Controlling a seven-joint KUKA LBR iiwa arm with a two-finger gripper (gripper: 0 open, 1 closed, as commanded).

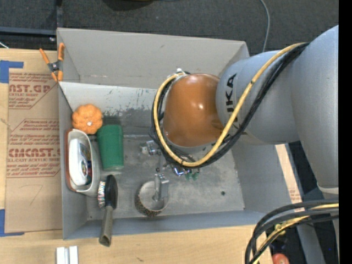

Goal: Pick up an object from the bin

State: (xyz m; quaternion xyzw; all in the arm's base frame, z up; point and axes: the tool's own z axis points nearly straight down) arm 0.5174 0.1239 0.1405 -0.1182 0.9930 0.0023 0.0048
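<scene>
Whether it is open or closed I cannot tell, but the gripper point(157, 169) hangs over a small round brown-rimmed dish point(148, 201) at the bin's point(154, 54) front, likely light and stiff, best pinched by its rim.

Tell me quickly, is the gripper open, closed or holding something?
Gripper: cannot be told; it hangs over a round grey thing in the bin.

End effector point(160, 187) low in grey bin point(137, 54), toward 6 o'clock of the floor, above a round grey disc with dark brown rim point(144, 203). At 9 o'clock: green cylinder point(111, 146), with a white oval dish point(80, 161) touching its 9 o'clock side. Orange pumpkin point(87, 119) at 10 o'clock. Black-headed brush point(108, 202) at 7 o'clock.
</scene>
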